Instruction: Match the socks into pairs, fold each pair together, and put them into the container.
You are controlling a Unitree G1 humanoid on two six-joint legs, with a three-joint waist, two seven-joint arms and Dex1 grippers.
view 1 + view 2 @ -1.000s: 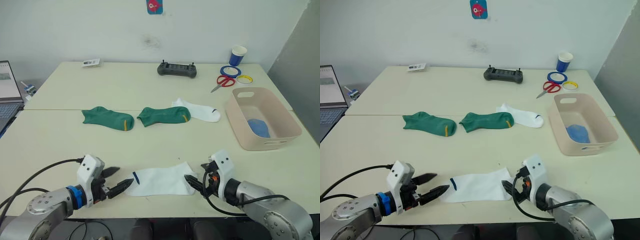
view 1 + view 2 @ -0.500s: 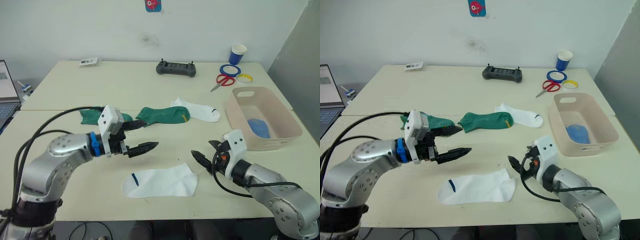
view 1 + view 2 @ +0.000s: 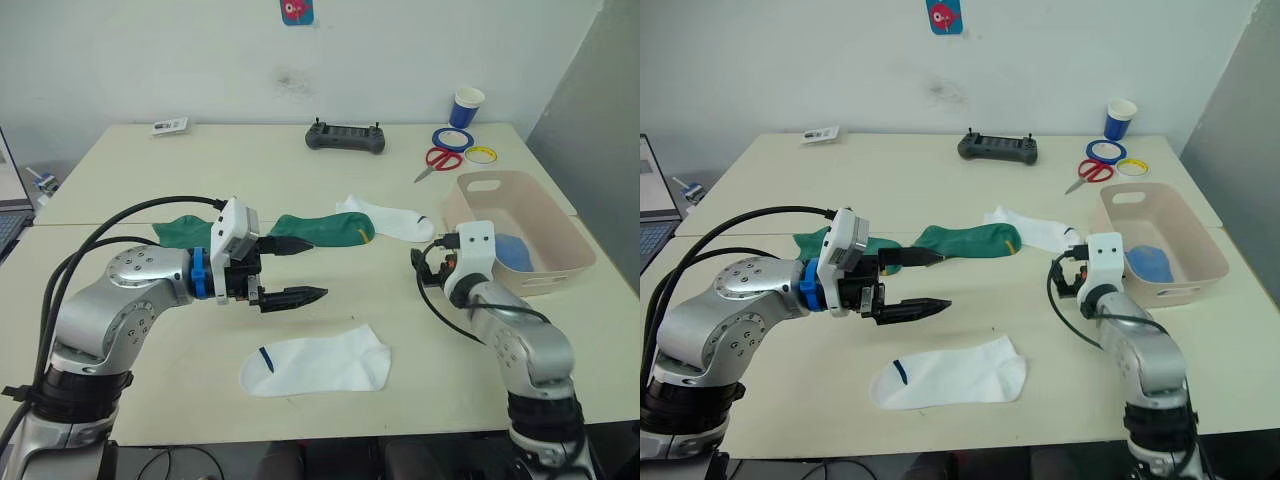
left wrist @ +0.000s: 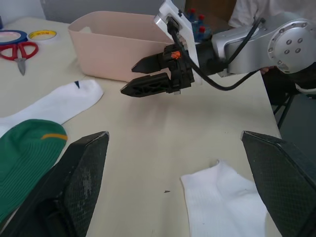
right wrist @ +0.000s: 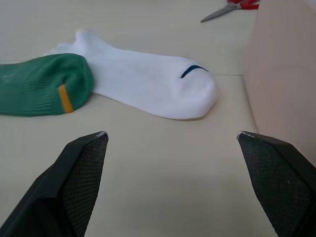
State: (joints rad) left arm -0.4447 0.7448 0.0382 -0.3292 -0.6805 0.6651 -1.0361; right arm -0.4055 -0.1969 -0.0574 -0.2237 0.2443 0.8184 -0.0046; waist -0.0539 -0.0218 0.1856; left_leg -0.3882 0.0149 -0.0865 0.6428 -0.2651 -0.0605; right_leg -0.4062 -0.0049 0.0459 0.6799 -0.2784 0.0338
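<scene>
Lying flat at the near edge, one white sock point(image 3: 317, 364) waits for its mate, the other white sock point(image 3: 392, 220), farther off beside the green socks point(image 3: 318, 230) and left of the tub point(image 3: 520, 235). Both the left gripper point(image 3: 293, 270) and right gripper point(image 4: 139, 76) hover spread wide and empty, likely to fetch that mate.

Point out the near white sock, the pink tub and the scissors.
near white sock point(image 3: 318, 364), left eye view, middle of the foot.
pink tub point(image 3: 483, 184), left eye view, far rim by the handle slot.
scissors point(image 3: 1099, 170), right eye view, red handles.
</scene>
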